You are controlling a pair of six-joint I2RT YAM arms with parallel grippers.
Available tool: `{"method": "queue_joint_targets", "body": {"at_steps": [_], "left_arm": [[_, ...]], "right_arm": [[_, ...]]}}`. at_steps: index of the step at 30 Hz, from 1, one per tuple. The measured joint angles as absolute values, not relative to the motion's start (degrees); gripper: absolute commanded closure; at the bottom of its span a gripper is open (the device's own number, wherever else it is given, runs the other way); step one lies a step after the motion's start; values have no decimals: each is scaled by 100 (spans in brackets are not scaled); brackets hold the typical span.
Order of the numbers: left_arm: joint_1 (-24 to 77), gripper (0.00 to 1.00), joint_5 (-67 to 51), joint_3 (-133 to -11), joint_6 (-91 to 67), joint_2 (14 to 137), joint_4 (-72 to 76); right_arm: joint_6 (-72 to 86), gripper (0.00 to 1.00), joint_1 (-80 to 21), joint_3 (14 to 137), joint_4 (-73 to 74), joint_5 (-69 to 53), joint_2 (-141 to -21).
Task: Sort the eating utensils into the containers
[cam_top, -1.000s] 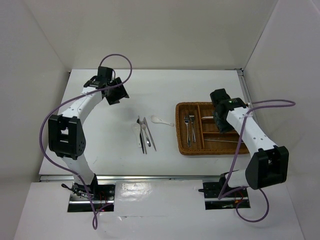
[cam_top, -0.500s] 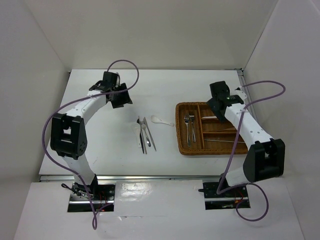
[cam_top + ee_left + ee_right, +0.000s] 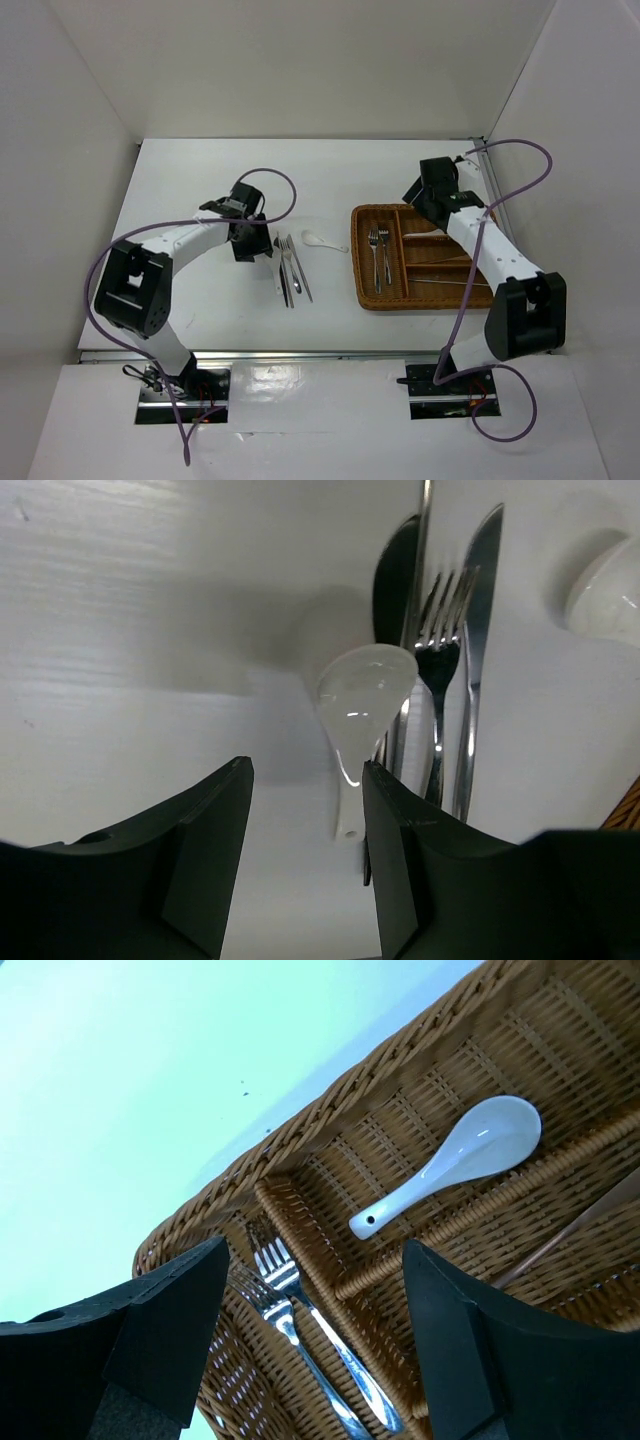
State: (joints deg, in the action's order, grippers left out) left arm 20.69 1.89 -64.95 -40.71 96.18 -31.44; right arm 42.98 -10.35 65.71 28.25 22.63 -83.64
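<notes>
Loose eating utensils (image 3: 288, 270) lie mid-table: a white ceramic spoon (image 3: 362, 695), a fork (image 3: 440, 680), a knife (image 3: 478, 630) and a dark spoon (image 3: 395, 575), side by side. Another white spoon (image 3: 318, 240) lies apart to their right. My left gripper (image 3: 250, 243) hovers just left of the cluster; in its wrist view the gripper (image 3: 305, 865) stands open and empty, the ceramic spoon's handle beside its right finger. The wicker tray (image 3: 362, 270) holds two forks (image 3: 290, 1300), a white spoon (image 3: 450, 1165) and a slim stick (image 3: 450, 282) in separate containers. My right gripper (image 3: 315, 1340) hangs open and empty over the tray's far side (image 3: 422, 193).
White walls close in the table on the left, back and right. The tray's corner (image 3: 625, 815) shows at the edge of the left wrist view. Purple cables loop above both arms.
My left arm has swung from the back left down to the loose utensils, its jaws narrowing slightly. My right gripper has pulled back from over the tray's middle toward its far edge.
</notes>
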Motion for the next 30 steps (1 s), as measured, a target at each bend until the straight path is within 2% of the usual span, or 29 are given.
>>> {"method": "queue_joint_targets", "body": {"at_steps": [9, 30], "left_arm": [[2043, 44, 95, -5913, -4246, 9386, -2589], [1844, 53, -97, -6047, -3951, 10025, -2056]], "right_arm": [[3752, 22, -991, 6449, 2506, 2088, -8025], [3634, 22, -985, 6442, 2314, 1411, -7815]]}}
